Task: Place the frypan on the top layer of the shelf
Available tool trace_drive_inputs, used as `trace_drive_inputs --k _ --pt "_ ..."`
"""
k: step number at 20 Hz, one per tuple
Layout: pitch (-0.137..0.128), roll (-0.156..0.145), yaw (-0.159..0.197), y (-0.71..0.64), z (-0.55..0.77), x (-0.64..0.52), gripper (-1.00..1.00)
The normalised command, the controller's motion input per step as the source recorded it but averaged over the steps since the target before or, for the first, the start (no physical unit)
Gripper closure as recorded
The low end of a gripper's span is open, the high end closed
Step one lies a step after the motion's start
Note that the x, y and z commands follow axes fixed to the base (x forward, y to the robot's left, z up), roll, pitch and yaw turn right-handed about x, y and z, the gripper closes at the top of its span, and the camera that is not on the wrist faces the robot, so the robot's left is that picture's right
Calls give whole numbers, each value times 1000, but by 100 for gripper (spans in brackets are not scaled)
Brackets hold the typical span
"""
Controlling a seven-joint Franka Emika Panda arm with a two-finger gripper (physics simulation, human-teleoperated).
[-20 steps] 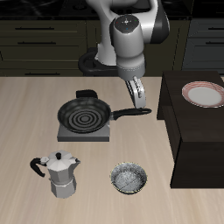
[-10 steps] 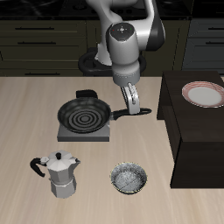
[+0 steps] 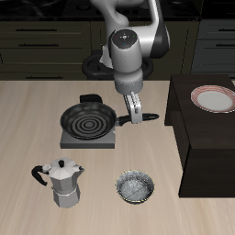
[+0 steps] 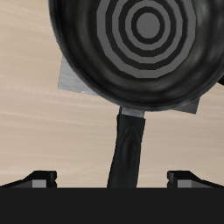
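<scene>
The frypan [image 3: 88,119] is a round black pan resting on the grey burner plate [image 3: 92,139]; its straight handle [image 3: 145,117] points toward the shelf [image 3: 207,142], the big dark box beside it. My gripper [image 3: 135,117] hangs over the handle, close above it. In the wrist view the pan [image 4: 144,44] fills most of the picture and its handle [image 4: 129,153] runs between my fingertips [image 4: 41,178], which stand wide apart on either side without touching it. My gripper [image 4: 112,180] is open and holds nothing.
A red-rimmed plate [image 3: 216,98] lies on the shelf's top. A moka pot [image 3: 62,182] and a small speckled bowl [image 3: 135,187] stand near the table's front edge. Dark drawer cabinets [image 3: 46,37] run along the back.
My gripper has moved along the handle toward the pan and come down a little. The pan has not moved.
</scene>
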Motion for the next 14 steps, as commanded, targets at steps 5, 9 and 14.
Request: trace_drive_inputs --k 5,9,14 --pt "-5 -15 -10 -156 -102 -77 -100" --pt "15 3 -9 -80 -133 -45 -100" --pt "-4 8 21 21 -130 -84 -100"
